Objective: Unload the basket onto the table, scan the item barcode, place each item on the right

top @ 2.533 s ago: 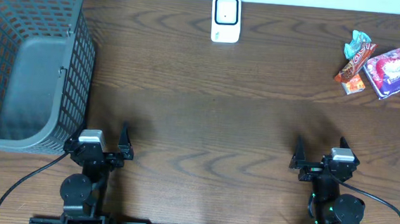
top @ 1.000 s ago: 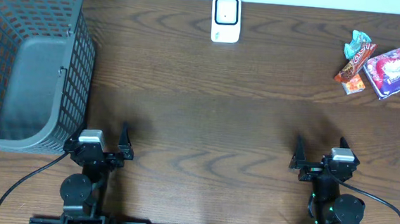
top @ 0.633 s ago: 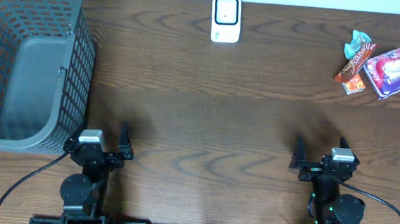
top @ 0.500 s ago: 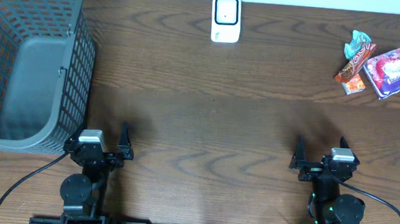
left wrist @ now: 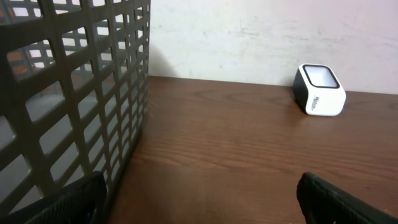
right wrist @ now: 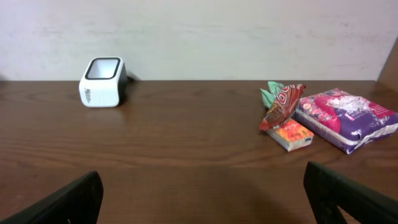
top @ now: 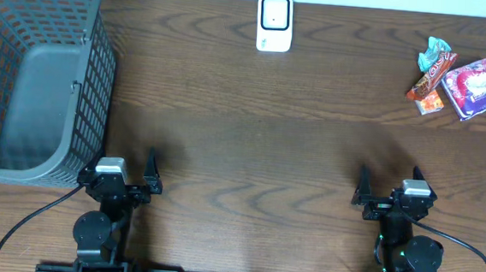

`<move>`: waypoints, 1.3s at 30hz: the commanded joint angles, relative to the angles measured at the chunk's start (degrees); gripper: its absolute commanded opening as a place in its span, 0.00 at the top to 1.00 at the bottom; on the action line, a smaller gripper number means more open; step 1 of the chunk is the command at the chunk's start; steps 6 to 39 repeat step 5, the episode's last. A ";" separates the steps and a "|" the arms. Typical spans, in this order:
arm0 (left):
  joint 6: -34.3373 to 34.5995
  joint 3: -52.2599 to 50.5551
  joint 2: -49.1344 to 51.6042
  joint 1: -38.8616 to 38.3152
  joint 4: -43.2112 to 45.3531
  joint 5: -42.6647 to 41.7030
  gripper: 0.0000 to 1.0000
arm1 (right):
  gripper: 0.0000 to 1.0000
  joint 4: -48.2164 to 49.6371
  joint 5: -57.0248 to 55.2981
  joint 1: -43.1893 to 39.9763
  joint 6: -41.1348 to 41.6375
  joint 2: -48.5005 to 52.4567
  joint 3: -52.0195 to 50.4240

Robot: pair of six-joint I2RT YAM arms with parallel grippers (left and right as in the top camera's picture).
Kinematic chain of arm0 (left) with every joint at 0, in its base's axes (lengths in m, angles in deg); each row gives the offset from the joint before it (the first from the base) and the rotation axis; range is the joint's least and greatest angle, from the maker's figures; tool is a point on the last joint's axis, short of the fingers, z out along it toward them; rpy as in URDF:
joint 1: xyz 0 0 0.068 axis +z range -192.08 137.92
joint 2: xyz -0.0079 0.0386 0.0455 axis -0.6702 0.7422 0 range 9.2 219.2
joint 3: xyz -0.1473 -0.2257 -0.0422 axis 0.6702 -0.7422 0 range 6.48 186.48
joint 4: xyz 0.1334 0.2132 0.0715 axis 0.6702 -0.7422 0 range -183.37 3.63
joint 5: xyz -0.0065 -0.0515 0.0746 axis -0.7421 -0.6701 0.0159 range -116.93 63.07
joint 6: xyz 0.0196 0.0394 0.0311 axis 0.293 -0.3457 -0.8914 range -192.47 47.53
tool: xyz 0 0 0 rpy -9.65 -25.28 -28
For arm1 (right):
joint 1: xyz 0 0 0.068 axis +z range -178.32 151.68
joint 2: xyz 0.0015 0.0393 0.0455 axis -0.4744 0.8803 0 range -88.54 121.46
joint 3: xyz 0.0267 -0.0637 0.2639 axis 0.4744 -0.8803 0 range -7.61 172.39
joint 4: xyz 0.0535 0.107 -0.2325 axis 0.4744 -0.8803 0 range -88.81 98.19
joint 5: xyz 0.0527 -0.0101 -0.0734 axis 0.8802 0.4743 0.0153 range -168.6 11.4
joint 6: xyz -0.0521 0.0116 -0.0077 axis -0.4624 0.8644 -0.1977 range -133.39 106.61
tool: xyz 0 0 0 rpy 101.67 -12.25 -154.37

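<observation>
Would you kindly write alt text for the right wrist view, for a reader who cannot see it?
A white scanner stands left on a dark wooden table; a red wrapper, orange packet and pink pack cluster right. The open right gripper holds nothing.

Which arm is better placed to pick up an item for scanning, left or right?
Right, probably. The purple packet and candy bar lie far right, ahead of the right gripper, its jaws open. The left gripper sits beside the basket.

Mock checkout: scanner (top: 275, 22), basket (top: 101, 83), snacks (top: 478, 86)
</observation>
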 commanded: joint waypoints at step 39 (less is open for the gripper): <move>0.50 -1.07 -0.37 0.24 -1.79 0.09 0.02 | 0.01 -0.02 -0.48 0.22 -0.61 -0.35 -0.26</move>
